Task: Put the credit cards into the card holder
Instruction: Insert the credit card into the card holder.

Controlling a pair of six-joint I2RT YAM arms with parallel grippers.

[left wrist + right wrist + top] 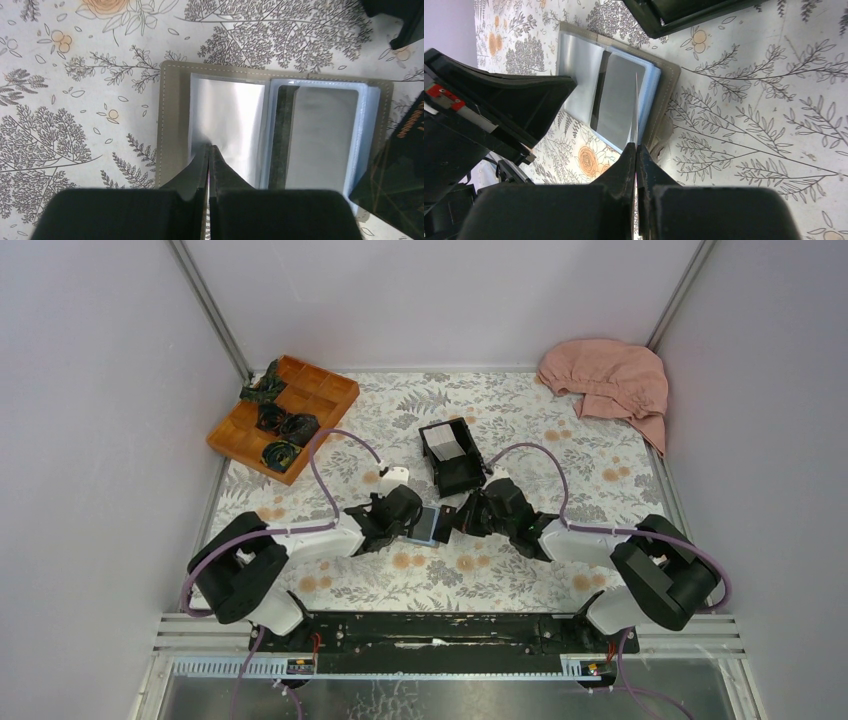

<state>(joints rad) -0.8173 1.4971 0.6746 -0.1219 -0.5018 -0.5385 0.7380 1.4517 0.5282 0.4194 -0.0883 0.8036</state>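
Observation:
The card holder (428, 525) lies open on the floral table between my two grippers. In the left wrist view its grey border (175, 125) frames a clear sleeve on the left and bluish sleeves with a grey, dark-striped panel (325, 135) on the right. My left gripper (209, 147) is shut, its tips pressed on the left sleeve. My right gripper (636, 146) is shut on a thin black credit card (636, 110), seen edge-on over the holder's right half (669, 95). White cards (446, 447) sit in the black open box (455, 475).
An orange compartment tray (330, 390) with dark bundles stands at the back left. A pink cloth (605, 380) lies at the back right. The black box (684, 15) is just beyond the holder. Grey walls close in three sides.

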